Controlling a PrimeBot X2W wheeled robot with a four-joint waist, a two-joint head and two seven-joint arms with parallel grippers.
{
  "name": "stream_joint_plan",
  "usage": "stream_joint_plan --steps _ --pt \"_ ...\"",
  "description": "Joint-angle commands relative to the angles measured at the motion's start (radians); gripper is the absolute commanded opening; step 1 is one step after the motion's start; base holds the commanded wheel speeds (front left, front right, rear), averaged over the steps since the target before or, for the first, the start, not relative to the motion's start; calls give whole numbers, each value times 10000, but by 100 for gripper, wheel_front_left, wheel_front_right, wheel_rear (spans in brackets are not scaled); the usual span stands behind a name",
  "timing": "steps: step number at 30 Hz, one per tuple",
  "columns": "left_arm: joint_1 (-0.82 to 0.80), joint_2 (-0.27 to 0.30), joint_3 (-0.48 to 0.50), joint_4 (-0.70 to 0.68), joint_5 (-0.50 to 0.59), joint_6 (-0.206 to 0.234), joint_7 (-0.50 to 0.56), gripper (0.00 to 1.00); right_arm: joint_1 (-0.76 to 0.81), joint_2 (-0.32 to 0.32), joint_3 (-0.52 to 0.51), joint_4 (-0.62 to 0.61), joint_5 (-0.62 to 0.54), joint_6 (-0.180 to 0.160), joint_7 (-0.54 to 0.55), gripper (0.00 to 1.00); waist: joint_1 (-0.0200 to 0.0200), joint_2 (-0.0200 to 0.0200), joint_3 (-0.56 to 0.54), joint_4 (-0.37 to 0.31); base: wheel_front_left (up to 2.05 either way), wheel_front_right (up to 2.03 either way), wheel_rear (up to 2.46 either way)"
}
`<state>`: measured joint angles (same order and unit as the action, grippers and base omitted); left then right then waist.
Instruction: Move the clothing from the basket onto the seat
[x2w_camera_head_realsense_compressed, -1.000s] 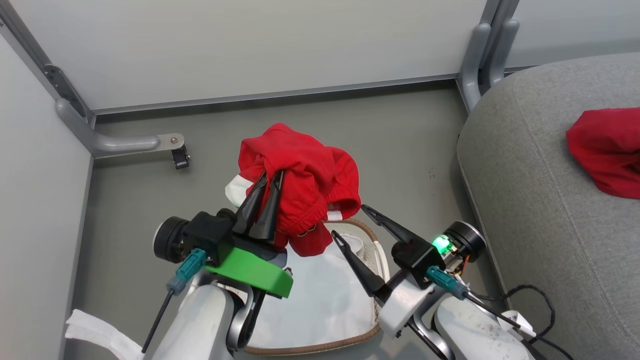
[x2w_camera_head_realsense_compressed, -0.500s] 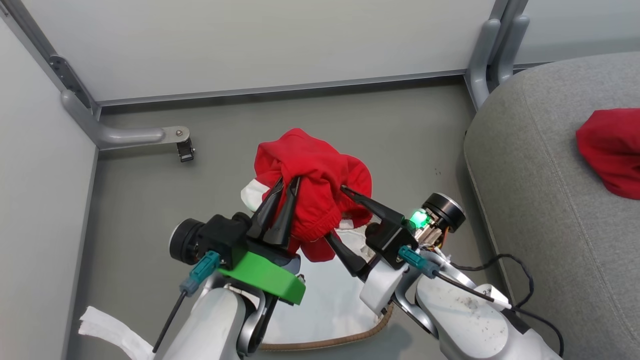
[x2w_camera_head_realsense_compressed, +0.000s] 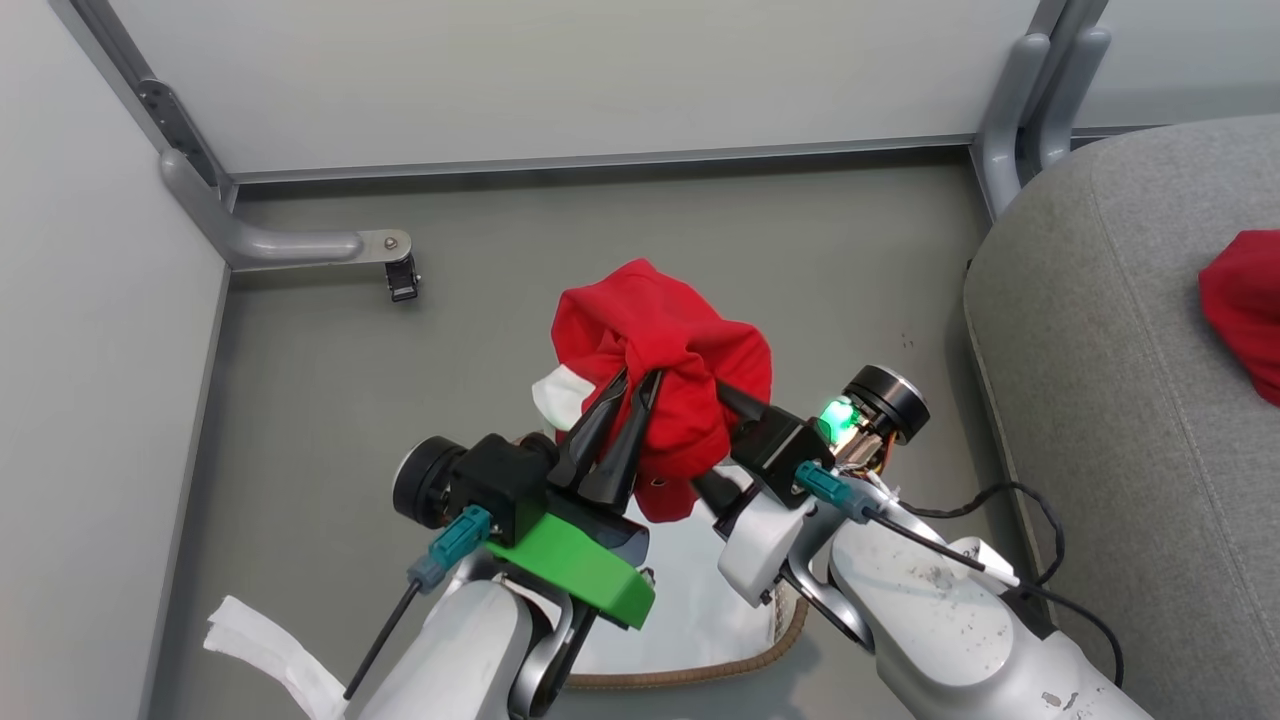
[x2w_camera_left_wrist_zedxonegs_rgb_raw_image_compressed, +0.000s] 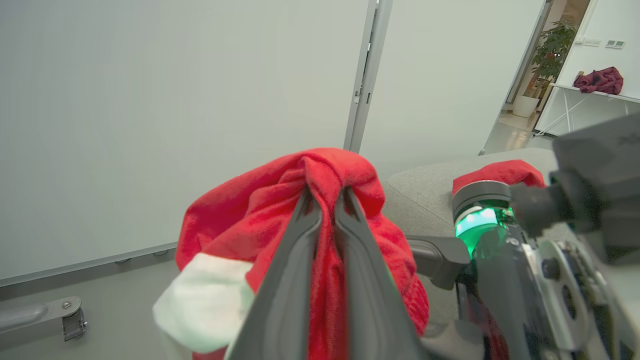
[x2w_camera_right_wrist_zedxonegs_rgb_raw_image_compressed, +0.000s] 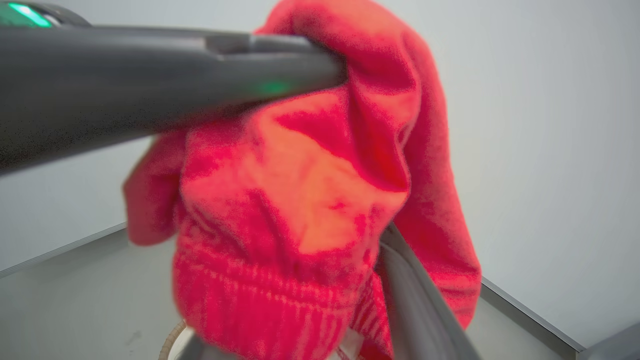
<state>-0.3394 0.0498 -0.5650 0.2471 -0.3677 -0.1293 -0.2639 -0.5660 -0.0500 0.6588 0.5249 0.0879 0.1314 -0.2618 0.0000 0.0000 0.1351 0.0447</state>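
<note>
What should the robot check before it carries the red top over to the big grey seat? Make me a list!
1. Left tool shut on the held garment: ok.
2. Held garment lifted above the basket: ok.
3. Right tool gripping too: cannot tell; its fingers sit either side of the cloth.
4. Bare room on the seat: ok; the other garment lies near its far right.
5. No clothing left in the basket: cannot tell; the arms hide part of it.
</note>
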Motion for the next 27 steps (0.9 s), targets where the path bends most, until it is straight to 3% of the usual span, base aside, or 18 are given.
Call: stream_joint_plan --steps 1,5,7,15,27 --pt "-152 23 8 67 -17 -25 -7 0 -97 -35 -28 0 124 -14 -47 0 0 0 13 22 0 0 0" --pt "-49 21 216 200 -45 14 -7 0 108 -33 -155 -98 295 -14 -47 0 0 0 -24 -58 0 0 0" --pt "17 21 291 303 86 39 -7 97 239 -42 -275 -168 345 -14 -47 0 0 0 -46 -156 0 0 0" --pt "296 26 506 666 649 34 -6 100 746 -35 -924 -526 634 -13 -47 0 0 0 -122 -989 0 0 0" --pt "697 27 803 829 1025 -22 -7 100 1558 -35 -1845 -1081 891 -13 -47 0 0 0 -195 -3569 0 0 0"
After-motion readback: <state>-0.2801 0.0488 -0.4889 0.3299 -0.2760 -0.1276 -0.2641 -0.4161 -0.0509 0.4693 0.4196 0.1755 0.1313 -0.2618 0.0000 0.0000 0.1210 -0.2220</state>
